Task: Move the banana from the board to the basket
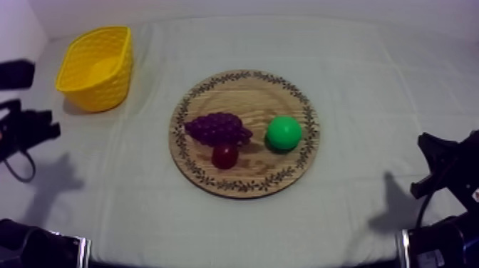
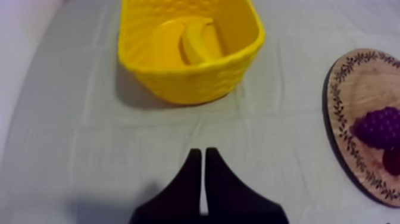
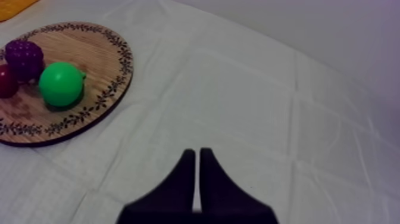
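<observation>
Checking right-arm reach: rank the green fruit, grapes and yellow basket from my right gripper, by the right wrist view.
From the right gripper:
1. Green fruit, near side of the wooden board.
2. Grapes, farther across the board.
3. Yellow basket, beyond the board.

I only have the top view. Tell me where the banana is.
Observer: In the left wrist view the banana lies inside the yellow basket, not on the board.
Operator: Report the left end effector's state.
Observer: The left end effector is shut on nothing and sits short of the basket.
</observation>
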